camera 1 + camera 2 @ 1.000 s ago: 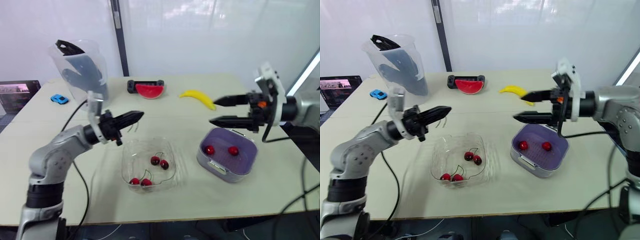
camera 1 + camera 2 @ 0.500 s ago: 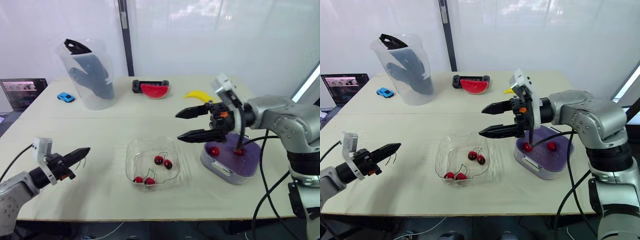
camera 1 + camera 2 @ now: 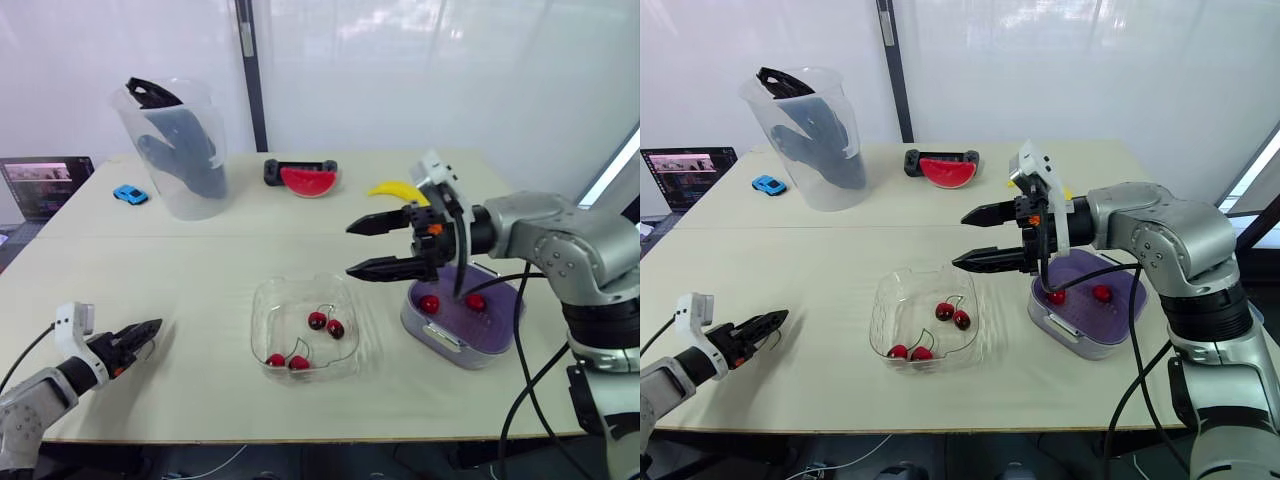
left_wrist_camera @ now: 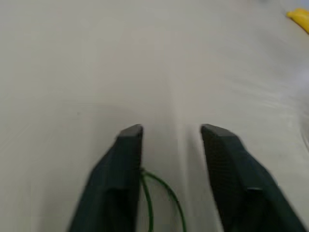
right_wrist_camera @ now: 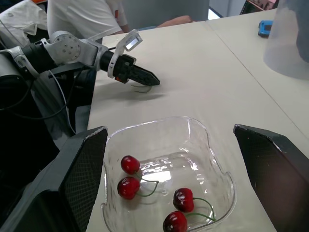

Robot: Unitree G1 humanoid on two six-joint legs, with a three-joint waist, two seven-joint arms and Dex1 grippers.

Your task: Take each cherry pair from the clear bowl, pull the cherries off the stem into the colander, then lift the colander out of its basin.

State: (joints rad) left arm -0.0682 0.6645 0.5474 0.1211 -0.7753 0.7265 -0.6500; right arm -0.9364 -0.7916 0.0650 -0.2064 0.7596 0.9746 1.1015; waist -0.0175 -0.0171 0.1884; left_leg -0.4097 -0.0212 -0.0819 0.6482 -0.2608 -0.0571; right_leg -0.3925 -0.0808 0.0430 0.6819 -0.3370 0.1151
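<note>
Right gripper (image 3: 958,240) hangs spread above the clear bowl (image 3: 880,312) — two cherry pairs (image 3: 949,315) inside. Drop over one stem (image 5: 206,202) — pinch that, not fruit. Left gripper (image 3: 778,321), parted, well left of it.

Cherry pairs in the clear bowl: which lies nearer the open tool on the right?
The pair farther back in the bowl, closest under the right tool. The other pair lies against the bowl's near rim, farther off.

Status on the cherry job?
Right gripper open, aimed at clear bowl. Left gripper open, low near table edge, stem beside it. Two cherry pairs in bowl; two cherries in colander.
</note>
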